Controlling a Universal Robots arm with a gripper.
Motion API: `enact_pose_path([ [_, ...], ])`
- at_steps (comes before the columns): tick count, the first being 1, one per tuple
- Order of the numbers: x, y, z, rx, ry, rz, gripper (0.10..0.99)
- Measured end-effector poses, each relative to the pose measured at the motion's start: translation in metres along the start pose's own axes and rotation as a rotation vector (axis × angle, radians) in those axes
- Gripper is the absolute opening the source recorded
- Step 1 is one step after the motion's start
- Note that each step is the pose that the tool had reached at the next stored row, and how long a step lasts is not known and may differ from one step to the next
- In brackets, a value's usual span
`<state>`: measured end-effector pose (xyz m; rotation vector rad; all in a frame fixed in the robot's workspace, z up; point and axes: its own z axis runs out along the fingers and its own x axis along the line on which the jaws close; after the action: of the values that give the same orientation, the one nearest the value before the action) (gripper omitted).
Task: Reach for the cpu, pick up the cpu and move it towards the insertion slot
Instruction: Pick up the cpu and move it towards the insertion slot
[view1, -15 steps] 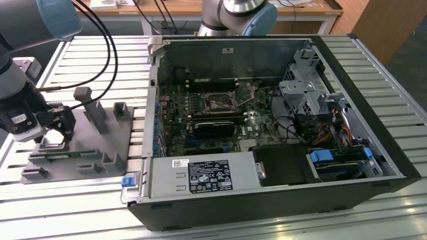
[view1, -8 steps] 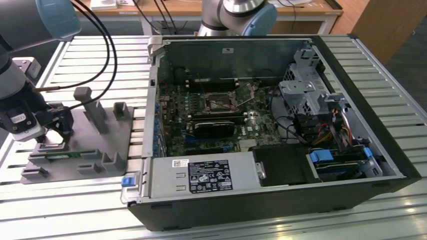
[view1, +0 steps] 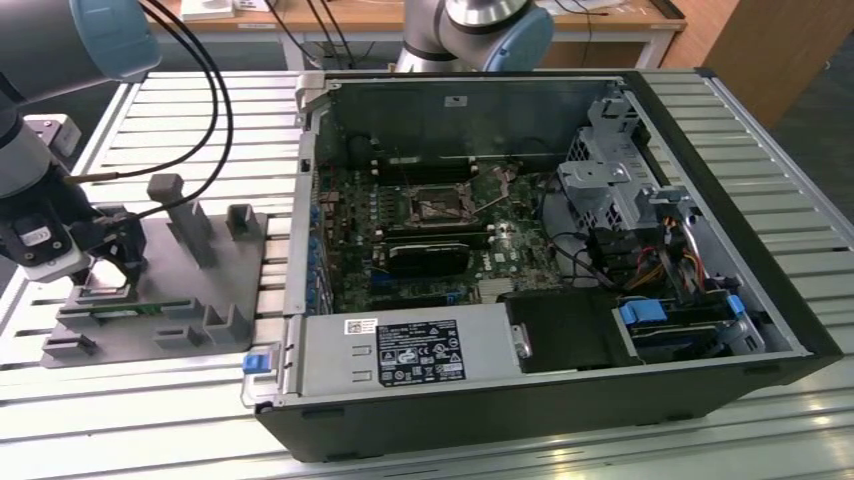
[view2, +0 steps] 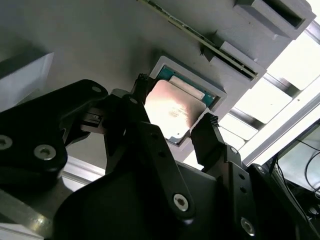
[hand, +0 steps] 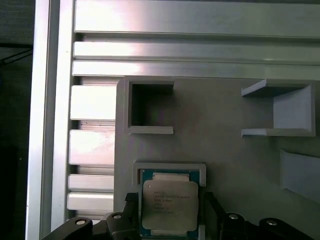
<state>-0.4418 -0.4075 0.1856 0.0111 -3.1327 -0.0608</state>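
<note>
the arm (view1: 27, 150) was seen at the bench's (view1: 174, 130) edge on the exterior view's left, its blue-capped joint held high and its wrist turned straight down, so that the gripper (view1: 107, 262) was pointed at the grey fixture (view1: 180, 285). black cables (view1: 200, 100) were draped from the arm across the slatted bench top.

the fixture was laid flat on the bench, just beside the open computer case (view1: 534, 410), which was set towards the bench's edge on the exterior view's right.

in both wrist views the cpu (hand: 170, 202) (view2: 172, 112) was seen seated flat in a shallow square pocket of the fixture (hand: 225, 165) (view2: 75, 40), silvery top upward, close to the fixture's edge above the bench slats (hand: 92, 102). the gripper (hand: 170, 200) (view2: 177, 102) was lowered over it with its jaws parted, one black fingertip (view2: 144, 82) placed just beside one side of the chip and the other just beside the opposite side. the chip was straddled but not lifted; contact between the tips and its edges could not be made out.

a thin green circuit strip (view1: 127, 308) was held in the fixture near the gripper.

the insertion slot (view1: 438, 207) was seen on the dark green board inside the case, well apart from the gripper and the cpu.
</note>
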Motion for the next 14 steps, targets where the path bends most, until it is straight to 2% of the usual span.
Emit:
enact_pose_path([
  [7, 0.0005, 0.0019, 0.0018, 0.000, 0.0000, -0.002, 0.627],
  [9, 0.0006, 0.0022, 0.0019, 0.000, 0.0000, -0.002, 0.612],
  [10, 0.0006, 0.0022, 0.0018, 0.000, 0.0001, -0.002, 0.545],
  [14, 0.0006, 0.0023, 0.0018, -0.001, 0.0000, -0.002, 0.545],
])
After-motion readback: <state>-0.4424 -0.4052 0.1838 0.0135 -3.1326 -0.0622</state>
